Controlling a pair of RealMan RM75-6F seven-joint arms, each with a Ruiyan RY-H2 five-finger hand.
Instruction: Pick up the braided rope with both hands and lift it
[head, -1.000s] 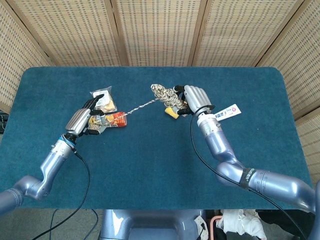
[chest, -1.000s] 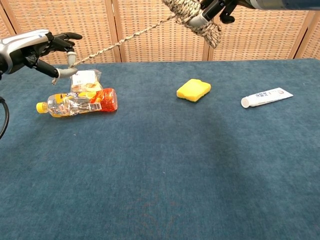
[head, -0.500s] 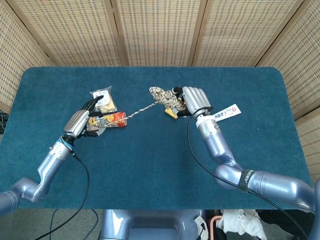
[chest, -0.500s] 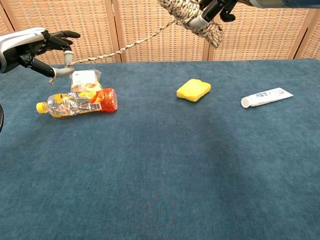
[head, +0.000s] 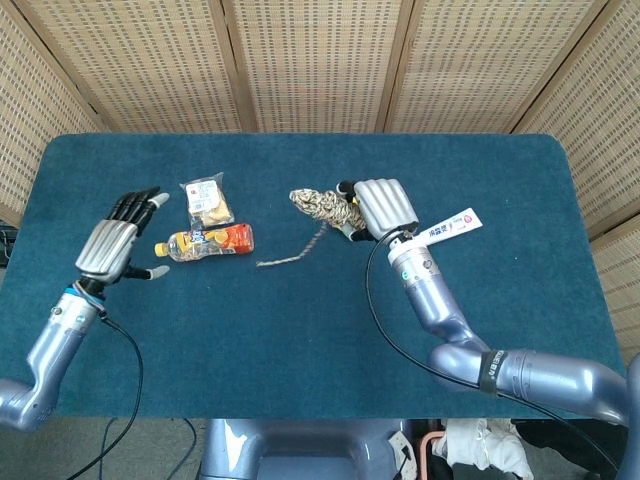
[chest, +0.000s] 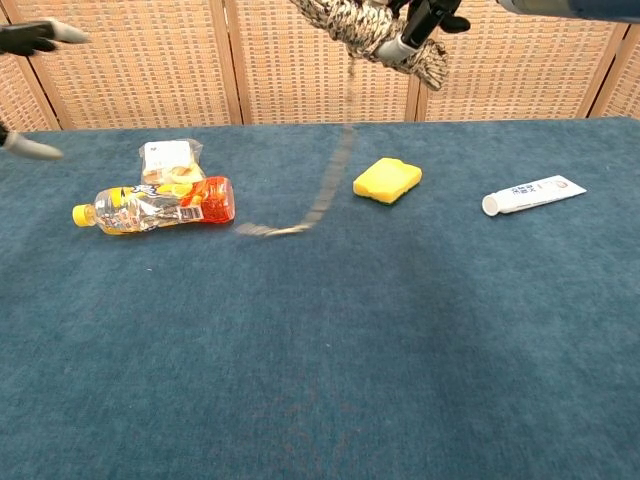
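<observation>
Tabletop: your dark teal carpeted tabletop (head: 300, 320) carries everything here.
Right hand: your silver right hand (head: 384, 206) is raised above the tabletop and clenched round the thick end of the rope; in the chest view its dark fingers (chest: 425, 18) wrap the bundle at the top edge of the picture.
Left hand: your silver left hand (head: 117, 238) is released, its black fingers spread and nothing in them. It hovers well apart from the rope, left of the bottle.
Braided rope: the beige-and-brown braided rope (head: 320, 205) has its bunched end held up in your right hand. Its thin tail hangs down, blurred in the chest view, and the tip lies on the tabletop just right of the bottle.
Bottle: a clear plastic bottle with an orange-red label and yellow cap (chest: 155, 205) lies on its side, cap pointing left.
Snack bag: a small clear packet of pale snacks (chest: 170, 160) lies just behind the bottle.
Tube: a white tube with blue and red print (chest: 532, 193) lies toward the right side of the tabletop.
Sponge: a yellow sponge block (chest: 387, 179) sits between the rope's tail and the tube.
</observation>
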